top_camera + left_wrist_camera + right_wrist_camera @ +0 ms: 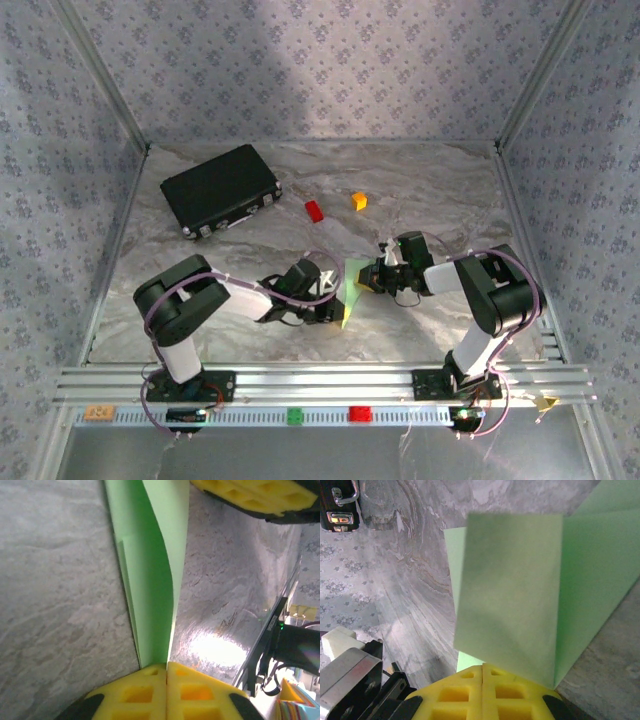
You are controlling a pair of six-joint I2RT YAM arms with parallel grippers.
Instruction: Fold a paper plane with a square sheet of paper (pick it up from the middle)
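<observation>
- Light green and thin, the square sheet of paper (352,290) is near the middle of the table (430,190). It is raised on edge between the two grippers rather than lying flat on the marbled surface.
- From the left wrist we see the sheet (155,580) as a long folded strip running away from the camera. A smaller layer shows along its left side, and its right edge curves over.
- From the right wrist we see the sheet (520,605) as a blurred upright flap close to the lens. A wider part spreads behind it to the right and reaches down to the table.
- We see the left gripper (338,312) (166,672) with its yellow pads pressed together, and the near end of the paper is pinched in the seam between them.
- We see the right gripper (368,282) (483,672) with its pads also together. The lower edge of the flap runs into their seam, so it too is clamped on the paper.
- From above, the two grippers face each other, close together, with the paper between them.
- On the far side, well apart from the paper, we note a red block (314,210) and an orange block (359,201).
- A black case (220,188) (340,505) lies at the far left of the table.
- On the front rail, between the arm bases, sit a green block (295,416) and a second red block (359,413).
</observation>
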